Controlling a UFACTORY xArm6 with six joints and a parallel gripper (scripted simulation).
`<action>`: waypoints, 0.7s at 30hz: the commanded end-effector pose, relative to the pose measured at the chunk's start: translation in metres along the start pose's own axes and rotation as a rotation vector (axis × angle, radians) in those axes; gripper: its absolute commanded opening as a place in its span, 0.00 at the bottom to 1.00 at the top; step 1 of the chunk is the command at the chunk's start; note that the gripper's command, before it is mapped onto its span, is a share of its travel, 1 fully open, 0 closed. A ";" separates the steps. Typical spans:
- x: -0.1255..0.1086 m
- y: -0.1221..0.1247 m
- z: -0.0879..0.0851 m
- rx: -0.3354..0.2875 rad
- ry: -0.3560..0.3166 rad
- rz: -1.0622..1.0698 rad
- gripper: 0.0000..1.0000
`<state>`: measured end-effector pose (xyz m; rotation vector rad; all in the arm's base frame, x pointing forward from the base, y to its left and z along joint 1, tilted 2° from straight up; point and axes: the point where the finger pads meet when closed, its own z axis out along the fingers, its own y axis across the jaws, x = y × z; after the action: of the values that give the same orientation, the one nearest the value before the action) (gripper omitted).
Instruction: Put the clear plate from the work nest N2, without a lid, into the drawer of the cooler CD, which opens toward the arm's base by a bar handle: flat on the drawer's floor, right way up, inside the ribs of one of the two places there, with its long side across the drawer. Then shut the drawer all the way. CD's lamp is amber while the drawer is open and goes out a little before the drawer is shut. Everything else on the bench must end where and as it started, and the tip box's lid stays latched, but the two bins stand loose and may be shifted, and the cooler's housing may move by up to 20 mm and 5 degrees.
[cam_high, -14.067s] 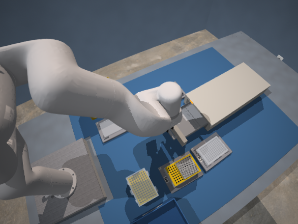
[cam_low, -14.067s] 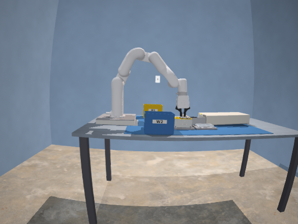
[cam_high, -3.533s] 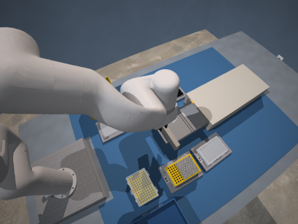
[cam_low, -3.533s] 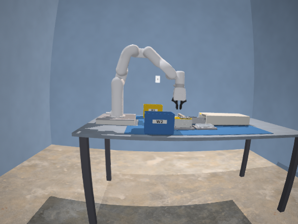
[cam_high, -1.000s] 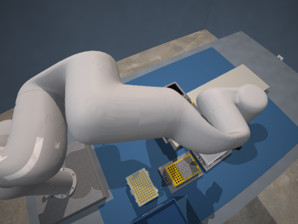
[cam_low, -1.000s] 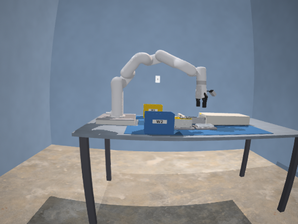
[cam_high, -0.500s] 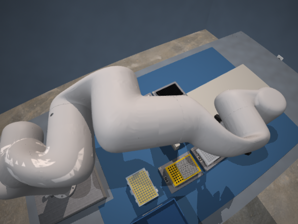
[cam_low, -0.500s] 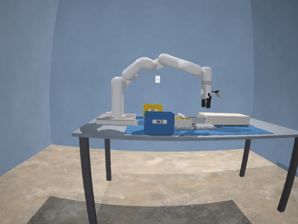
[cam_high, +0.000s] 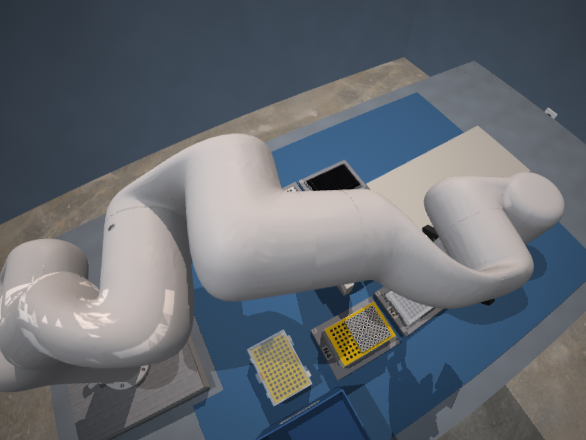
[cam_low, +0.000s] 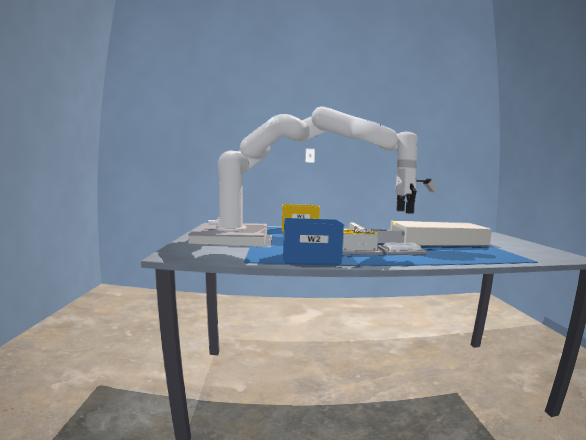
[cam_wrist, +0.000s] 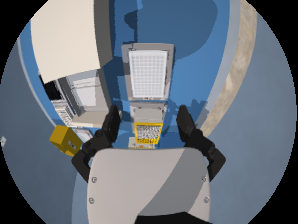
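The clear plate (cam_high: 410, 306) lies flat in its grey nest N2, partly under my arm in the top view. It also shows in the exterior view (cam_low: 402, 246) and in the wrist view (cam_wrist: 148, 75). The beige cooler CD (cam_low: 441, 233) stands behind it, and its top shows in the top view (cam_high: 450, 165). A grey drawer part (cam_wrist: 80, 92) sticks out of its front, and a small amber lamp (cam_low: 394, 222) glows at its corner. My gripper (cam_low: 406, 202) hangs open and empty, high above the bench near the cooler's front end. In the wrist view, the gripper's fingers stand wide apart.
Nest N1 (cam_high: 357, 332) holds a yellow tip box, about half full of tips, left of N2. A tip box (cam_high: 280, 367) lies further left. The blue bin W2 (cam_low: 312, 241) stands near the bench front, and the yellow bin W1 (cam_low: 300, 215) further back. A black plate (cam_high: 332, 177) sits behind my arm.
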<state>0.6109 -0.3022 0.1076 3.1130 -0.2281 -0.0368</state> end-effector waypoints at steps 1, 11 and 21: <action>0.001 0.000 0.002 -0.002 0.005 0.000 1.00; 0.001 0.000 0.019 -0.002 0.005 0.000 1.00; 0.001 0.000 0.032 -0.002 0.005 0.000 1.00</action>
<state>0.6101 -0.3027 0.0787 3.1132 -0.2282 -0.0379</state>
